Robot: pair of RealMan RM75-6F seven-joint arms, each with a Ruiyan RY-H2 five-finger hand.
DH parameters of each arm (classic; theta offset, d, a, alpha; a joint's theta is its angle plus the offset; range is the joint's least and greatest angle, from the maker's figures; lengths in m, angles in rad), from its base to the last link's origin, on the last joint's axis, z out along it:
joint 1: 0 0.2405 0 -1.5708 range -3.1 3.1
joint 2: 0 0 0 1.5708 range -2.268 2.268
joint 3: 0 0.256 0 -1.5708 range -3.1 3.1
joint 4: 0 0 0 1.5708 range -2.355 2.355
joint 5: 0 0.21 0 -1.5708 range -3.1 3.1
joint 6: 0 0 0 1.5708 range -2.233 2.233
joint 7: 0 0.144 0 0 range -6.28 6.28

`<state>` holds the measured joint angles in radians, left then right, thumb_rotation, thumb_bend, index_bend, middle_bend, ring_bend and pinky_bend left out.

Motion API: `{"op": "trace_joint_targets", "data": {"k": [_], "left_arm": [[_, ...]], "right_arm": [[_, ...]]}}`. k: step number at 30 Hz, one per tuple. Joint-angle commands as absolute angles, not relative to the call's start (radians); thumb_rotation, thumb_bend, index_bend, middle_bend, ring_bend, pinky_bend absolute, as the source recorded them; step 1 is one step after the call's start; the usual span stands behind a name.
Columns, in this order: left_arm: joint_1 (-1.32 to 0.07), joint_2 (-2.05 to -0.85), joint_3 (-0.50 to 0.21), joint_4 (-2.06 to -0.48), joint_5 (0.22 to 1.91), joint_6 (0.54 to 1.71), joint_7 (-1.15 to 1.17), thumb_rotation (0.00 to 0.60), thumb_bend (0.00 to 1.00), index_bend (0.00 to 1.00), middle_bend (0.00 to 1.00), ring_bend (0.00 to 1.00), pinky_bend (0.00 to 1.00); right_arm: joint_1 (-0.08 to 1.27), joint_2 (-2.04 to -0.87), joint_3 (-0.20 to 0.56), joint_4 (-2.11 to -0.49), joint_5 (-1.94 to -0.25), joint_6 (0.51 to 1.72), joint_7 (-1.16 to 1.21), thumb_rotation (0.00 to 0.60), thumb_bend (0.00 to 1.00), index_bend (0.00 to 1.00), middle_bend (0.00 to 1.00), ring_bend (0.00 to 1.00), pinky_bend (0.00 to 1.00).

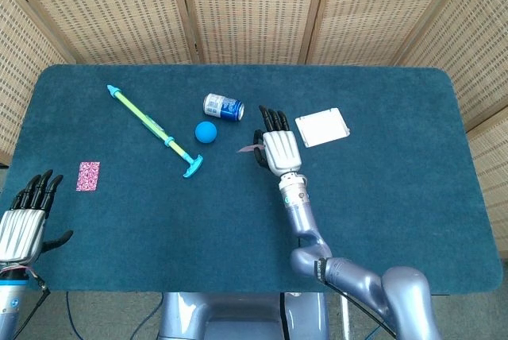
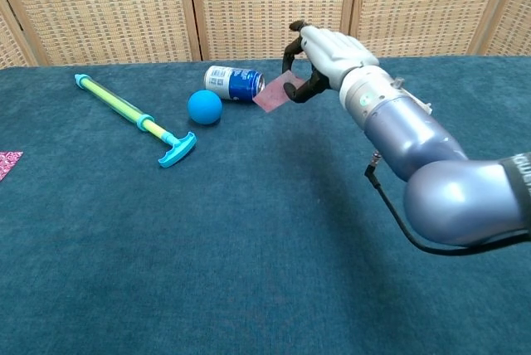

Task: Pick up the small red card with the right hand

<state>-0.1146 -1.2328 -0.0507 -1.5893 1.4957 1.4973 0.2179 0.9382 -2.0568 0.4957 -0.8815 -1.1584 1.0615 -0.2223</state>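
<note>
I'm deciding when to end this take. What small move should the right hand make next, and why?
Probably just hold steady, or lift a touch more. The right hand already pinches the small red card clear of the table, hanging near the can and blue ball. The pinch is only at the card's edge, so a fast move might shake it loose.
</note>
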Motion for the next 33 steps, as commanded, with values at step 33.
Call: {"op": "trace_joint_targets", "data": {"k": [33], "left_arm": [[-0.072,-1.197,-0.013,-1.657,1.630,1.611,0.207,0.600,0.09,0.00,0.00,0.00,0.16]], "right_arm": [[0.310,-1.269,0.167,-1.985,-1.387,1.212,0.341,0.600,0.58,0.62,0.08,0.00,0.00]]}}
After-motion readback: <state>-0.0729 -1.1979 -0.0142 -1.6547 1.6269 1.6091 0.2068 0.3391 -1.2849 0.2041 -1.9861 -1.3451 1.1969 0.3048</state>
